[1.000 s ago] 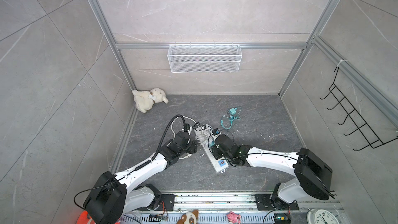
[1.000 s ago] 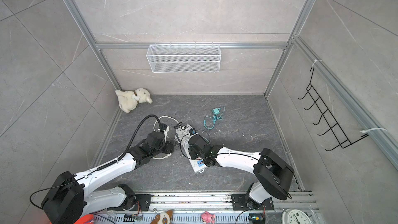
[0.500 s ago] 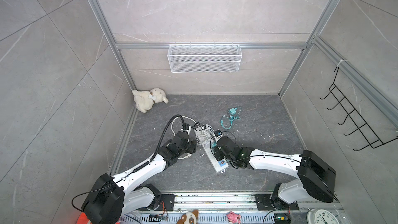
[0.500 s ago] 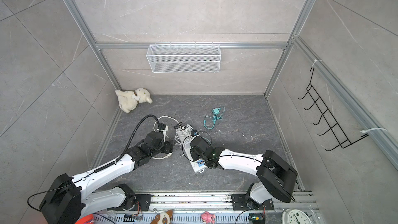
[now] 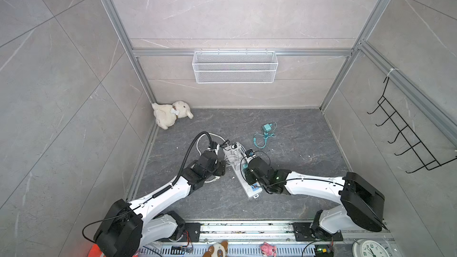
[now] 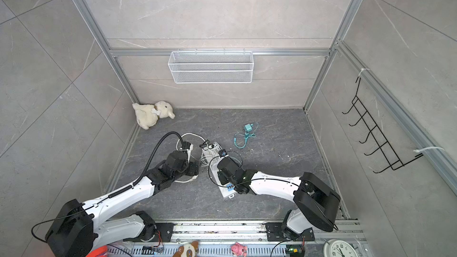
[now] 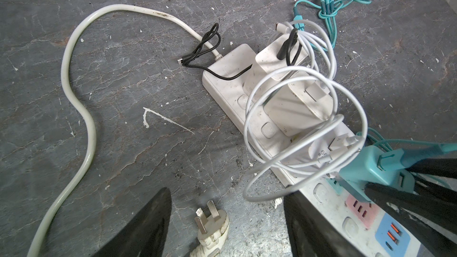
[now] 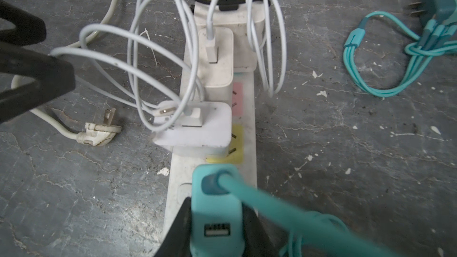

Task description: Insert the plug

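Note:
A teal charger plug with a teal cable is clamped between the black fingers of my right gripper, which is shut on it. It stands over the white power strip, just past the yellow socket. In the left wrist view the plug has its base at the strip's face, and its prongs are hidden. My left gripper is open beside the strip. A loose white three-pin plug lies on the floor between its fingers. Both top views show the grippers either side of the strip.
Three white chargers with looped white and black cables fill the strip's far sockets. A second teal charger with a coiled cable lies on the floor behind. A plush toy sits in the back left corner. A wire basket hangs on the rear wall.
The right wrist has shifted only slightly over the strip, keeping its hold on the teal plug. The left arm has stayed in place with its jaws apart.

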